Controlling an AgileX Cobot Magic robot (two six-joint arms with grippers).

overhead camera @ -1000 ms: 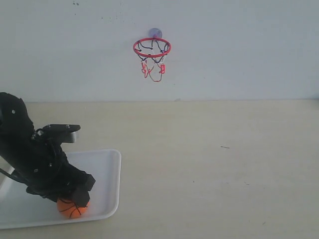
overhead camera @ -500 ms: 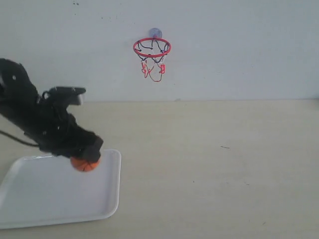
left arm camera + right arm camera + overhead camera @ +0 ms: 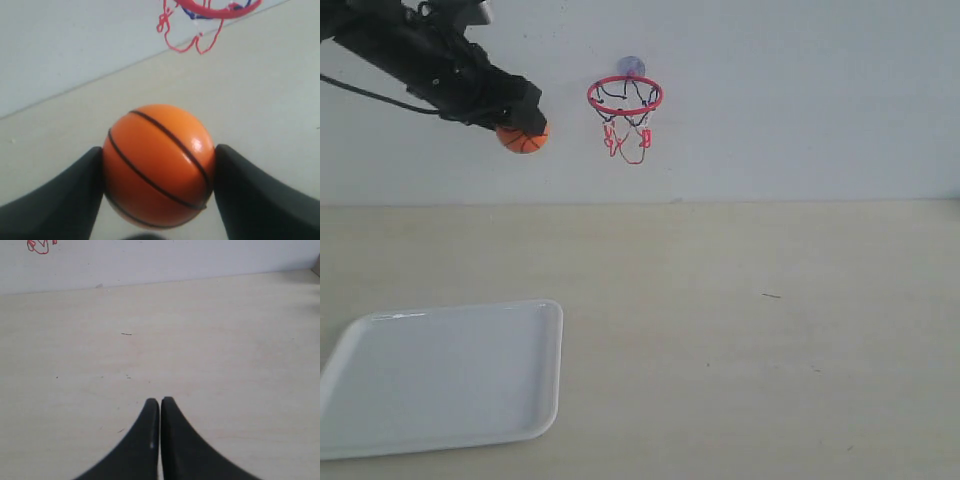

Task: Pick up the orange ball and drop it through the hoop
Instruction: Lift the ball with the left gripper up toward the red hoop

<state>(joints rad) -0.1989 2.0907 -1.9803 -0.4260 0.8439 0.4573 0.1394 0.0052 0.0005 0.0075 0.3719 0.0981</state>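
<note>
**Ball Held Aloft Beside the Hoop**

The left gripper hangs high in front of the pale wall, at the end of a black arm reaching in from the upper left. It is clenched on the orange ball. In the left wrist view the two dark fingers press against opposite sides of the ball, whose black seam lines curve across its face. The ball sits at the claw's tip, partly showing below it in the exterior view.

Far below this claw and a little to its left, a white tray lies flat on the light table, well apart from both ball and claw.

To the right of the claw, near but not touching, is the hoop, fixed to the wall by its greyish suction-cup mount. Its red ring stands slightly higher than the held ball, so the ball is level with the dangling net. From the left wrist, ring and net show ahead of the claw, beyond the ball.

The right gripper does not show in the exterior view. Its own wrist view shows its two black fingers pressed together with nothing between them, above bare table. Well ahead of this claw, a strand of red net shows against the wall.
</note>
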